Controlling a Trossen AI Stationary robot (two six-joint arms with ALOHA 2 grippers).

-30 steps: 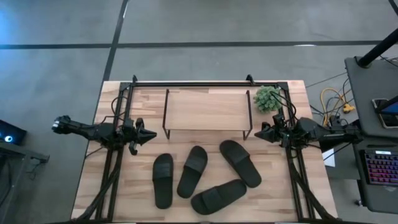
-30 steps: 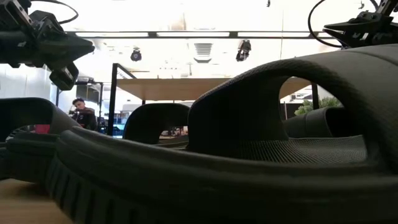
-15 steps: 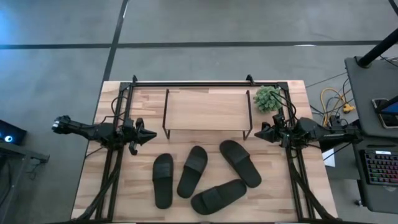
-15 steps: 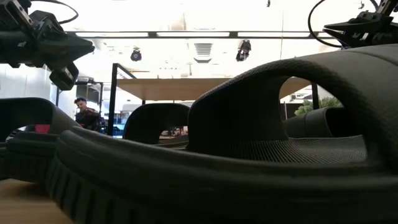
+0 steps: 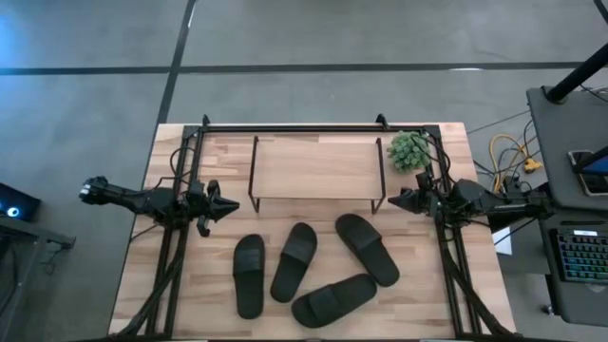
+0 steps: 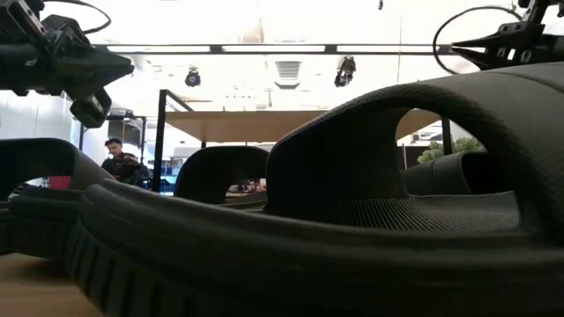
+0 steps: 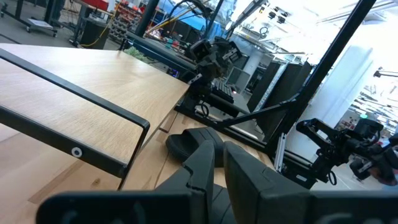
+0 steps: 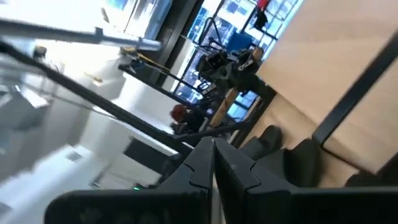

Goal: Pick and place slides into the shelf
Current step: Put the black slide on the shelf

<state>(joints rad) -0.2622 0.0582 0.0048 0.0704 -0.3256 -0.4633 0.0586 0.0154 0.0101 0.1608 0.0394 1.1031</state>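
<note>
Four black slides lie sole-down on the table in front of the shelf: one (image 5: 249, 275) on the left, one (image 5: 294, 261) beside it, one (image 5: 367, 249) on the right and one (image 5: 333, 299) nearest the near edge, which fills the low view (image 6: 352, 220). The shelf (image 5: 316, 171) stands on its black wire legs at the table's far middle. My left gripper (image 5: 235, 204) hovers shut off the shelf's left end, above the table. My right gripper (image 5: 390, 202) hovers shut off the shelf's right end. Each points at the other.
A small green plant (image 5: 408, 150) stands at the shelf's far right corner, close to my right arm. Black frame rails (image 5: 190, 171) run along the table's left, right and far sides. A person (image 6: 119, 163) is in the room beyond. Bare wood lies left of the slides.
My right gripper has shifted a little toward the table's left and turned slightly about its own axis, staying shut; its cable loop stands out more in the low view. The slides and the shelf have not moved.
</note>
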